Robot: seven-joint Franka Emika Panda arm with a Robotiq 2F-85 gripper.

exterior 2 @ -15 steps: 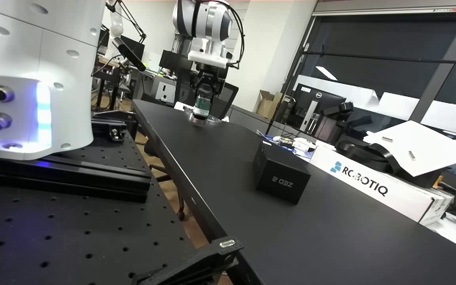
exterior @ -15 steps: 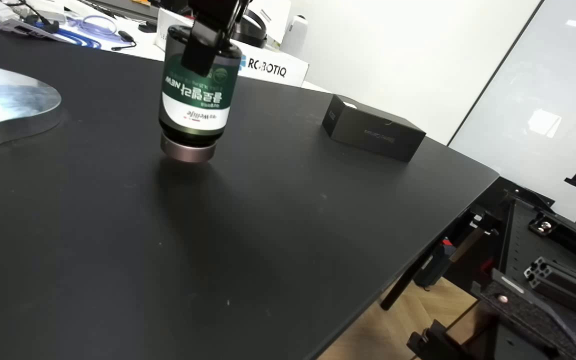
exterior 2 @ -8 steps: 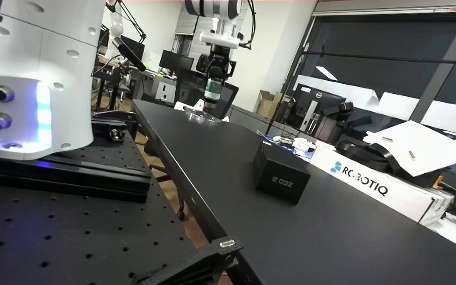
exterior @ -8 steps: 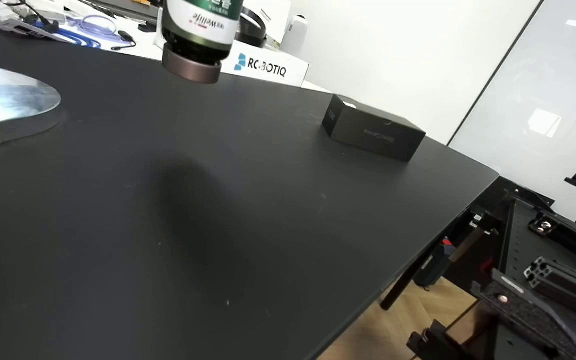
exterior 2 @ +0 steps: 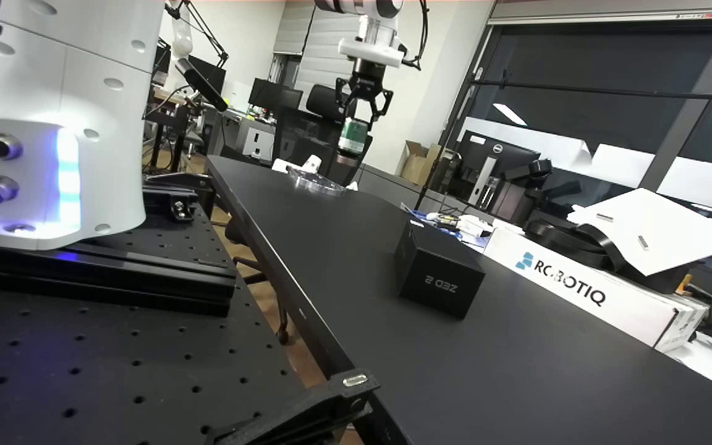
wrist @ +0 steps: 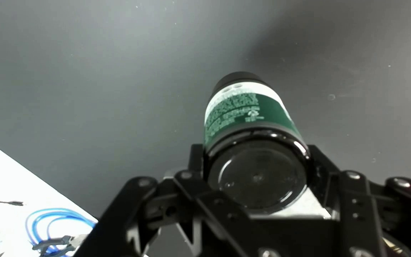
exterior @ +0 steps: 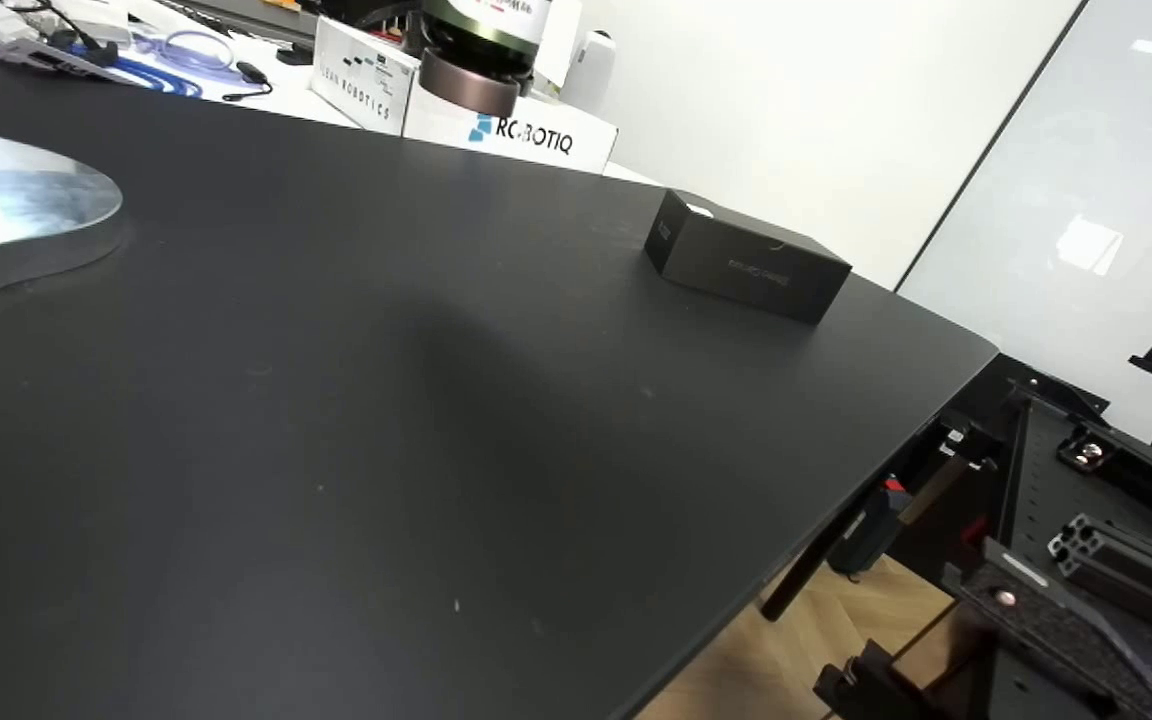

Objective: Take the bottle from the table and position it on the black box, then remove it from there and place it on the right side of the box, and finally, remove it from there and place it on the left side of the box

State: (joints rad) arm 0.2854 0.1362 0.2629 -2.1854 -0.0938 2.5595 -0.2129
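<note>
The bottle has a green label with a white band; it shows in both exterior views (exterior: 481,60) (exterior 2: 353,139), and its dark round base faces the camera in the wrist view (wrist: 257,171). It hangs upside down, slightly tilted, with its brownish cap lowest. My gripper (exterior 2: 359,117) is shut on it near the base end; both fingers also press its sides in the wrist view (wrist: 257,157). The bottle is well above the black table (exterior: 386,450). The black box (exterior 2: 436,272) lies on the table, apart from the bottle; it also shows in an exterior view (exterior: 751,260).
A shiny metal plate (exterior: 26,200) lies at the table's far end from the black box. A long white box with black lettering (exterior 2: 578,290) stands along the table's side. Cables (exterior: 186,60) lie beyond that edge. The robot base (exterior 2: 53,154) stands on a perforated platform.
The gripper has lifted the bottle from just above the table to well above it. Both have also shifted to the right in both exterior views. The black box has not moved.
</note>
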